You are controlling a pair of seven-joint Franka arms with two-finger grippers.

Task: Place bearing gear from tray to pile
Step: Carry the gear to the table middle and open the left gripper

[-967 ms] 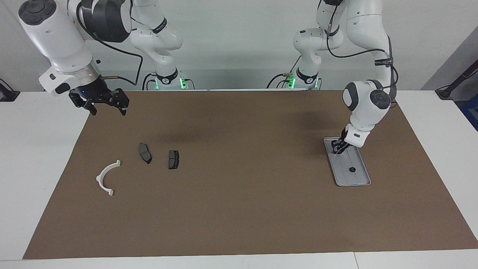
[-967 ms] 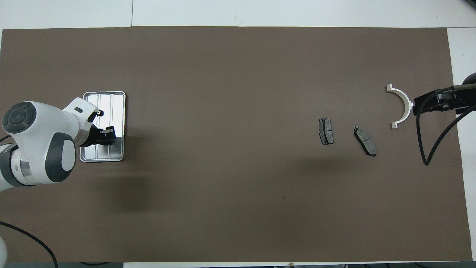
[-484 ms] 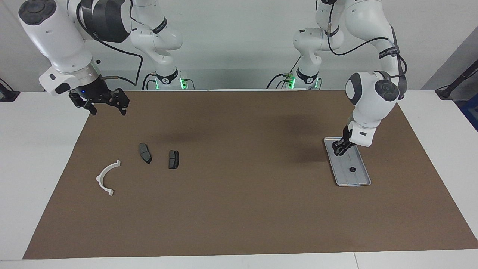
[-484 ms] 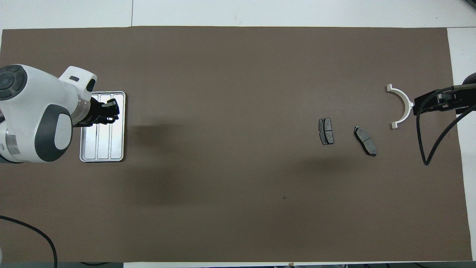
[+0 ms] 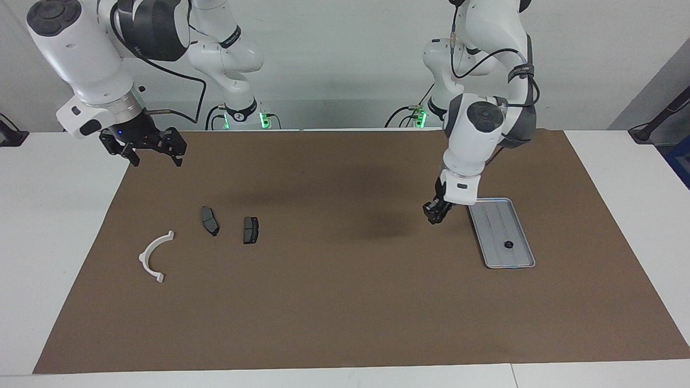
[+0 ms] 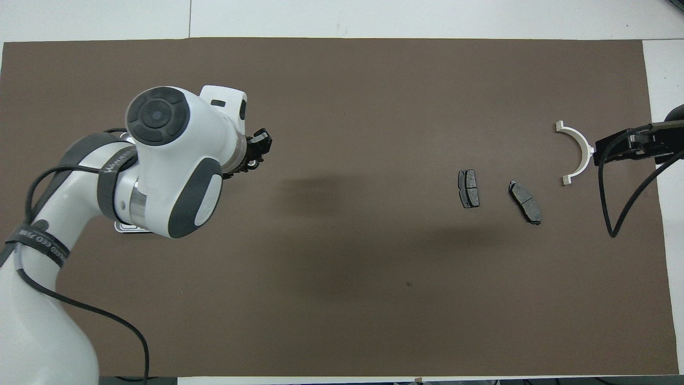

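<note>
- The left gripper's [image 5: 433, 214] fingers [image 5: 429, 211] were drawn close together, pointing down. Whether a small part sat pinched between them could not be told.
- That gripper hung over bare brown mat [image 5: 345, 302], just off the tray's [image 5: 493, 213] long edge. In the facing view the tray's nearest corner lay at about 3 o'clock from the fingertips.
- The left arm came down steeply from its base. In the overhead view its wrist and elbow hid nearly all of the tray, and the gripper [image 6: 262, 144] stuck out at about 2 o'clock from the wrist.
- One small dark gear [image 5: 507, 244] lay in the tray, on the half farther from the robots. In the facing view it was at roughly 4 o'clock from the left gripper and well apart from it.
- The right gripper's [image 5: 155, 159] fingers [image 5: 133, 159] were spread wide with nothing between them. It waited over the mat's edge at the right arm's end of the white table [image 5: 54, 215].
- The pile lay on the mat below it: two dark brake pads [image 5: 209, 220] [image 5: 250, 230] side by side, at 5 o'clock from that gripper in the facing view.
- A white half-ring bracket [image 5: 143, 257] lay near them, at 6 o'clock from the gripper, farther from the robots than the pads and not touching them.
</note>
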